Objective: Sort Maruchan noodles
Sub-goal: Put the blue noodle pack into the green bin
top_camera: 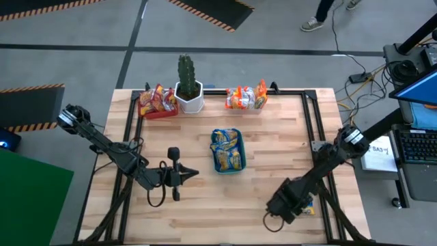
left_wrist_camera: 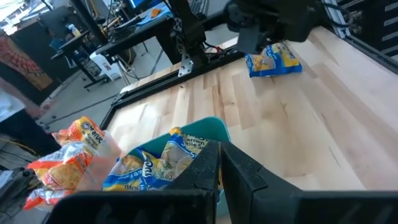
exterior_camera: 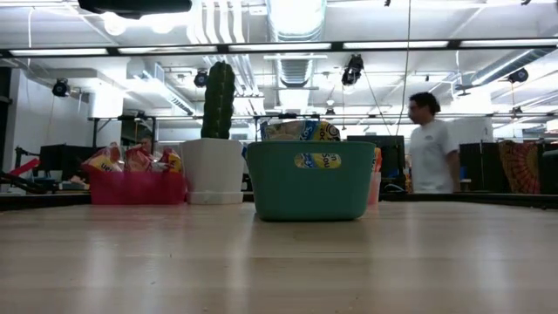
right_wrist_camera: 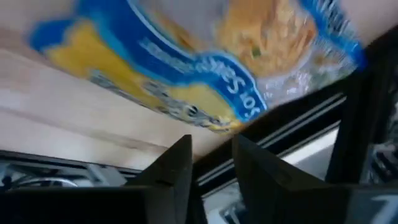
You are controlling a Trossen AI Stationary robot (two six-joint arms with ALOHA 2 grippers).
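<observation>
Noodles: yellow-blue packet (left_wrist_camera: 273, 60) near table (top_camera: 259, 171) corner under right gripper (top_camera: 295, 205), jaw state unclear; left gripper (top_camera: 186, 174) pressed together beside green tray (top_camera: 228, 169)

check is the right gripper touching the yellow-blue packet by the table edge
Cannot tell. In the right wrist view the yellow-blue packet lies just past the right gripper, but contact isn't plainly visible.
</observation>
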